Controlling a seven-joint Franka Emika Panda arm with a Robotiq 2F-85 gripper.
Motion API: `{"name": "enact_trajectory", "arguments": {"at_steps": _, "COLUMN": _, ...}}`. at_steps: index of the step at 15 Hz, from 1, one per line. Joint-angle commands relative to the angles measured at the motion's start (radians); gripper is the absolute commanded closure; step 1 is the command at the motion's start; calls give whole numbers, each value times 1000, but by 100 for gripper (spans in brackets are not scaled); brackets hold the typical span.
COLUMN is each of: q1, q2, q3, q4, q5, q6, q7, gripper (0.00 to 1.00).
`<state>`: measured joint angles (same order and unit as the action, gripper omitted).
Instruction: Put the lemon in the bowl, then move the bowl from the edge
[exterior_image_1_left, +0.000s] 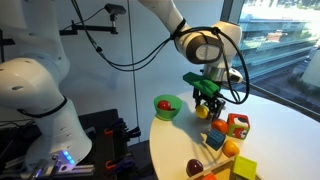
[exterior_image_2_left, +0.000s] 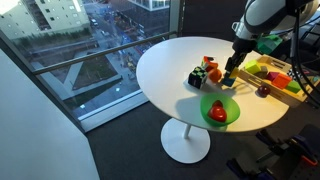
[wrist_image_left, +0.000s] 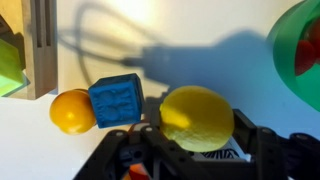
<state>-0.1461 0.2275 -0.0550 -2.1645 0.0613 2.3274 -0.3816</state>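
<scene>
The yellow lemon (wrist_image_left: 197, 118) sits between the two black fingers of my gripper (wrist_image_left: 200, 135), and both fingers touch its sides. In both exterior views the gripper (exterior_image_1_left: 207, 101) (exterior_image_2_left: 230, 78) is low over the white round table (exterior_image_2_left: 165, 70), among the toys. The bright-green bowl (exterior_image_1_left: 167, 108) (exterior_image_2_left: 221, 111) stands at the table's edge with a red piece inside. In the wrist view its rim (wrist_image_left: 285, 50) shows at the upper right, a short way from the lemon.
A blue cube (wrist_image_left: 115, 99) and an orange ball (wrist_image_left: 72, 111) lie just beside the lemon, with a wooden tray (wrist_image_left: 38, 50) near them. More toys, such as a red piece (exterior_image_1_left: 237, 125) and a yellow-green cube (exterior_image_1_left: 243, 168), lie further along the table.
</scene>
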Motion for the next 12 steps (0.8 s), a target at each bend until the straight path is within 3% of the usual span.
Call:
{"name": "enact_trajectory", "arguments": {"at_steps": 1, "q1": -1, "q2": 0, "q3": 1, "q4": 2, "q5": -1, "q6": -3, "q7": 1, "gripper": 30}}
{"name": "enact_trajectory", "arguments": {"at_steps": 2, "q1": -1, "q2": 0, "q3": 1, "q4": 2, "q5": -1, "q6": -3, "q7": 1, "gripper": 55}}
{"name": "enact_trajectory", "arguments": {"at_steps": 12, "q1": 10, "q2": -27, "q3": 60, "q4": -8, "q5": 59, "q6": -12, "q7": -53, "gripper": 55}}
